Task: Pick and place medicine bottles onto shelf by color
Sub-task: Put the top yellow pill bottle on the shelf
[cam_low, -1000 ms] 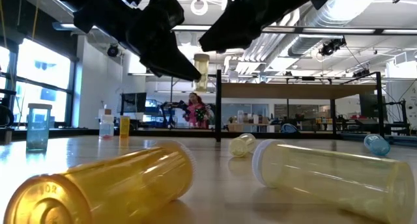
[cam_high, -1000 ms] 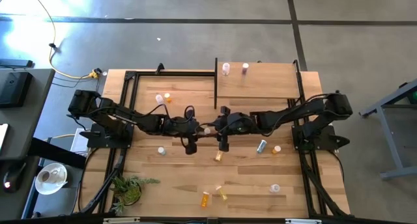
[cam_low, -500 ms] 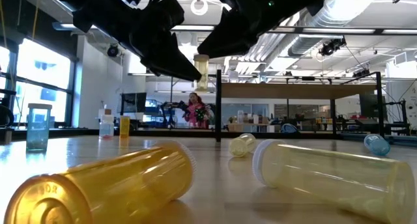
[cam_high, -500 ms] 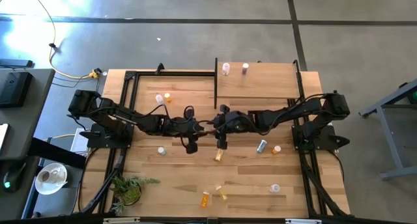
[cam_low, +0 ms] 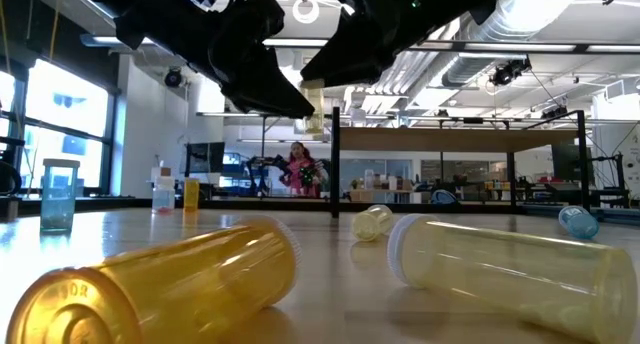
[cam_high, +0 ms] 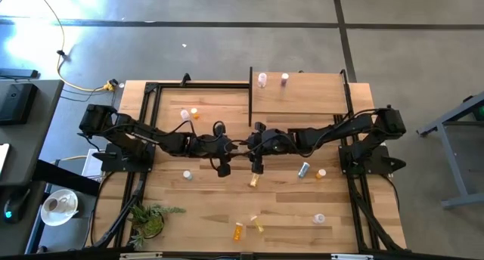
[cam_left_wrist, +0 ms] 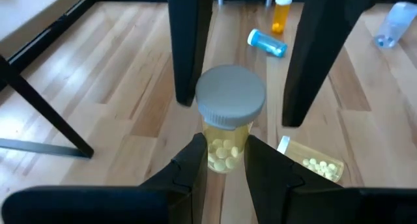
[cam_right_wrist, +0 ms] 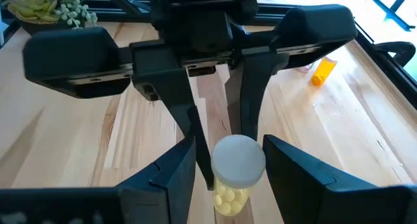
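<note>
The left gripper [cam_left_wrist: 221, 160] clamps the yellow pill bottle [cam_left_wrist: 227, 123] in mid-air at table centre, evidently handing over, as the right gripper [cam_right_wrist: 228, 160], at its three o'clock, straddles the cap with fingers spread.

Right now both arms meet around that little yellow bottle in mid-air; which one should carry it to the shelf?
Probably the right. The left pincer grips the yellow bottle, while the right pincer brackets its cap, open, and its arm sits on the shelf's side.
</note>
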`<move>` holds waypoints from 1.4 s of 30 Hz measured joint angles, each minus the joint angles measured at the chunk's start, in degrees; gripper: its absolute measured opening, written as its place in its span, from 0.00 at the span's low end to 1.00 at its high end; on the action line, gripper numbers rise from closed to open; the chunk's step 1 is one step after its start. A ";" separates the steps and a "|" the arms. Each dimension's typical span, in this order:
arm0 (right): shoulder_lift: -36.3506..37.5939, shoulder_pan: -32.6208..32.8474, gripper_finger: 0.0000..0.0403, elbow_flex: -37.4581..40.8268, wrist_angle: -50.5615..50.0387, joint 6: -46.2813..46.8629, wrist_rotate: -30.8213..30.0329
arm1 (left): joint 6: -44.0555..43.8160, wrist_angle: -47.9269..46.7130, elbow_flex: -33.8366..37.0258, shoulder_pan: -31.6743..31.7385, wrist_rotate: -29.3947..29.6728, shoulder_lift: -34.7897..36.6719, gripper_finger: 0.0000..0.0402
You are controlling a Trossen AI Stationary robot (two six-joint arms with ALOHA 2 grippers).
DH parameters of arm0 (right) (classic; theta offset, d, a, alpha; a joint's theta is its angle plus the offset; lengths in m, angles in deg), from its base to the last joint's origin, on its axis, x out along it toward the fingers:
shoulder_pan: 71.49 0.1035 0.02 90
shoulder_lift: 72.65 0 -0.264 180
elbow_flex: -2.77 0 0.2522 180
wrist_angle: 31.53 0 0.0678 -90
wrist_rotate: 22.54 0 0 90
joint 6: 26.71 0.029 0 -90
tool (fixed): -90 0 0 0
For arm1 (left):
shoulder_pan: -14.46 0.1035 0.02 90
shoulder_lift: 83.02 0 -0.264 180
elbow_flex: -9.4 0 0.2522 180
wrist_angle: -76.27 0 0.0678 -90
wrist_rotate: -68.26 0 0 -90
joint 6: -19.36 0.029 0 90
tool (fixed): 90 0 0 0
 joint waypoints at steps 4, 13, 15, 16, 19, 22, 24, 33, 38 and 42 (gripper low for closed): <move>0.00 -0.05 0.42 0.00 -0.12 0.00 -0.01 | 1.70 1.07 0.00 -0.07 -0.06 0.00 0.21; 0.02 -0.11 0.34 0.00 -0.12 -0.02 -0.08 | 2.04 1.09 0.02 -0.05 0.81 0.00 0.21; 0.04 -0.13 0.30 0.00 -0.14 0.00 -0.14 | 2.11 1.09 0.02 -0.07 0.94 0.00 0.21; 0.04 -0.13 0.28 0.00 -0.14 0.00 -0.16 | 2.13 1.09 0.02 -0.07 0.98 0.00 0.21; 0.07 -0.13 0.26 0.00 -0.13 -0.04 -0.16 | 2.07 1.26 0.02 -0.07 1.09 0.00 0.21; 0.09 -0.13 0.26 0.00 -0.12 -0.02 -0.16 | 2.04 1.35 0.02 -0.07 1.11 0.00 0.21; 0.09 -0.13 0.27 0.00 -0.12 0.00 -0.14 | 2.04 1.40 0.02 -0.07 1.11 0.00 0.21; 0.28 -0.11 0.27 0.00 -0.18 -0.03 0.03 | 1.96 1.62 0.04 -0.04 0.24 0.00 0.26; 1.68 -0.11 0.27 0.04 -1.03 0.01 -0.07 | 1.94 1.68 0.04 -0.04 -0.72 0.00 0.38; 3.65 -0.11 0.27 0.04 -3.13 -0.06 -2.98 | 1.94 1.86 0.04 -0.04 -0.23 0.00 0.46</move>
